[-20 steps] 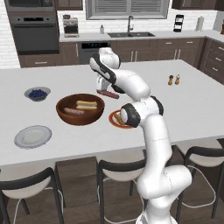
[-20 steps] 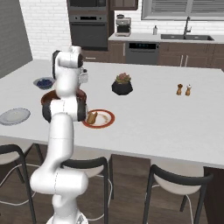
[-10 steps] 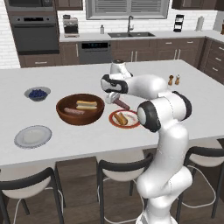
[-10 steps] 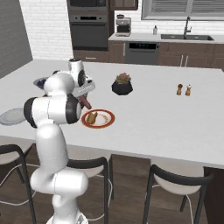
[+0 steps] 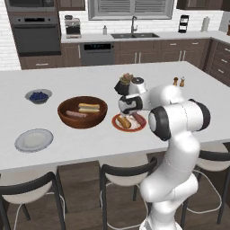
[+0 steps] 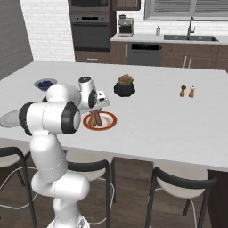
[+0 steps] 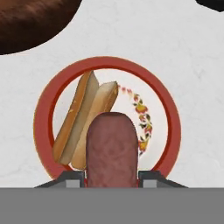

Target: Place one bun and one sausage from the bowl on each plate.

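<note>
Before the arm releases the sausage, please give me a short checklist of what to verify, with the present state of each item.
1. Sausage held between the fingers of the gripper: ok.
2. Gripper above the red-rimmed plate: ok.
3. Bun already on this plate: ok.
4. Free plate area beside the bun for the sausage: ok.
5. Wooden bowl holds food for the grey plate: ok.
6. Height of the sausage above the plate: cannot tell.

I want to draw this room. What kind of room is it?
It looks like a home kitchen. There is a wall oven at the back, a sink with a tap under the window, and a big white island counter with stools tucked under it.
</note>
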{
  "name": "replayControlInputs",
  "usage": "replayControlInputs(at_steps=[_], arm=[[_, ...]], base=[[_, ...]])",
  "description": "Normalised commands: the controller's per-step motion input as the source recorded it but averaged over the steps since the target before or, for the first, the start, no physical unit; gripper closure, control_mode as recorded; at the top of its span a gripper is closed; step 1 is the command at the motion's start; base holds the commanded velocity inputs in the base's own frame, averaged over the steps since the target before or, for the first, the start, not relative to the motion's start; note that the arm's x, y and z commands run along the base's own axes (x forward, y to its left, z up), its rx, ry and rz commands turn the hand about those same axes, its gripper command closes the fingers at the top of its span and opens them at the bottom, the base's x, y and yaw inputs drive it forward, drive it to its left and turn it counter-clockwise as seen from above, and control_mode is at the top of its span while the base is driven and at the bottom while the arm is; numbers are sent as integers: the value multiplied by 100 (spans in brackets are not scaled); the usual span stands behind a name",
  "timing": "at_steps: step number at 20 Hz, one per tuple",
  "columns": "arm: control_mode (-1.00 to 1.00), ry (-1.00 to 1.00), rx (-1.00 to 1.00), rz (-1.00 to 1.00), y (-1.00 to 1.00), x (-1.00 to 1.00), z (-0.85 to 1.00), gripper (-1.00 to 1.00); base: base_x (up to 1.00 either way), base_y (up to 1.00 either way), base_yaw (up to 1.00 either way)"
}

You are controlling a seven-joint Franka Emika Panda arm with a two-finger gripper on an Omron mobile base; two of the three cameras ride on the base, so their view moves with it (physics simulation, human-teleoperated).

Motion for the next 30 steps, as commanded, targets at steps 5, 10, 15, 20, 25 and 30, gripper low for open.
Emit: replayControlInputs(at_steps=[5, 10, 15, 20, 25, 30], arm=[[-100, 2, 4, -4, -15, 24, 2, 100], [-100, 0, 19, 0, -27, 26, -21, 100], [-100, 0, 7, 0, -14, 4, -38, 100], [-100, 0, 0, -2, 0, 2, -18, 100], [-100, 0, 0, -1, 0, 24, -1, 100], [-100, 0, 0, 0, 0, 30, -3, 100]], base=[[0, 0, 0], [0, 0, 0], [0, 0, 0], [0, 0, 0], [0, 0, 0], [0, 0, 0]])
